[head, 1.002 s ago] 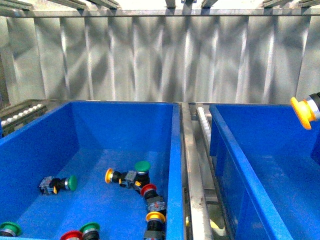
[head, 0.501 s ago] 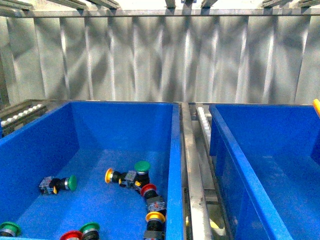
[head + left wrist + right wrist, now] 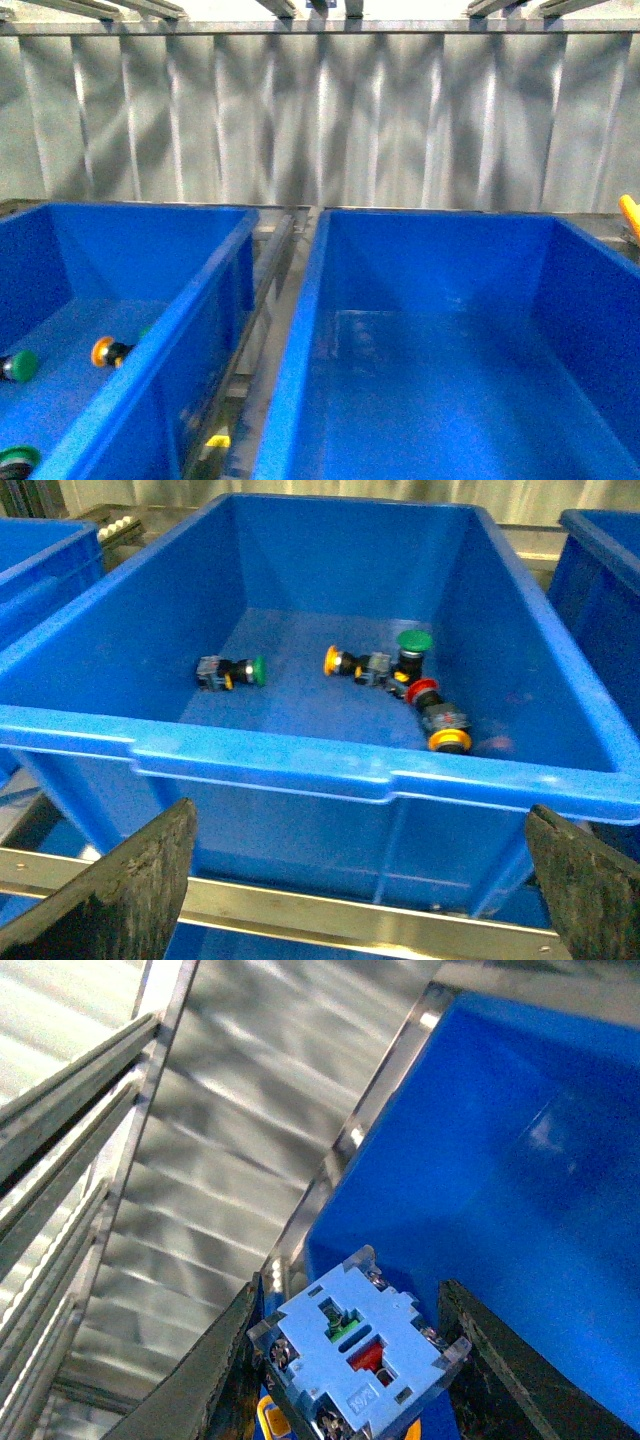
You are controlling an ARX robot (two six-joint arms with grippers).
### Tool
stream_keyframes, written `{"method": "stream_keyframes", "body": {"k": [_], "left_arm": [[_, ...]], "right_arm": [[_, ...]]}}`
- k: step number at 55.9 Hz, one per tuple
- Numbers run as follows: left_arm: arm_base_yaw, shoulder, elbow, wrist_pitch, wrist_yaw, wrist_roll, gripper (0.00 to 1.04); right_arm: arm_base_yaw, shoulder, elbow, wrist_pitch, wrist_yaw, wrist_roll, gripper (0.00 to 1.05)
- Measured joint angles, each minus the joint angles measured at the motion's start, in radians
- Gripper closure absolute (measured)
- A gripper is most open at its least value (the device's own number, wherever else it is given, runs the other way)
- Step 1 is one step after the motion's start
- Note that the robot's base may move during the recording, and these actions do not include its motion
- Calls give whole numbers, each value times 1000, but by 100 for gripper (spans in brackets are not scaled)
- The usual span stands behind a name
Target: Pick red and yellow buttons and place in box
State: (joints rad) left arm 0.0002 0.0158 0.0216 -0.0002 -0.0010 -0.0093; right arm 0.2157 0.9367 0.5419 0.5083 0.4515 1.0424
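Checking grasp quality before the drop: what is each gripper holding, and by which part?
The right gripper clamps a yellow button by its contact-block body. The left gripper is open and empty.

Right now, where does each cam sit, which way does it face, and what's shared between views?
Front: on the body, facing forward over two blue crates, the right-hand box bare inside; only a yellow cap at the right edge.
Left wrist: above the button crate, looking into it; open left gripper pads frame it.
Right wrist: looks past a yellow button clamped in the right gripper at the box wall and metal backdrop.
Shared: the button crate, front and left wrist.
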Motion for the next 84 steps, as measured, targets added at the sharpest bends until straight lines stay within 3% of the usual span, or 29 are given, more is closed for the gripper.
{"method": "stream_keyframes", "body": {"k": [18,35,54,84], "left_arm": [[0,0,0,1,0,1,8],[0,0,0,0,5,2,8],[0,-1,0,0,1,2,8],[0,-1,0,0,1,2,8]], "right_arm": [[-90,1,1,-8,-41,-13,62],[-211,73,65,-118,24,-194,62],[-363,352,181,-286,-43,-376,62],[-451,801,440,-284,-63,-621,62]]}}
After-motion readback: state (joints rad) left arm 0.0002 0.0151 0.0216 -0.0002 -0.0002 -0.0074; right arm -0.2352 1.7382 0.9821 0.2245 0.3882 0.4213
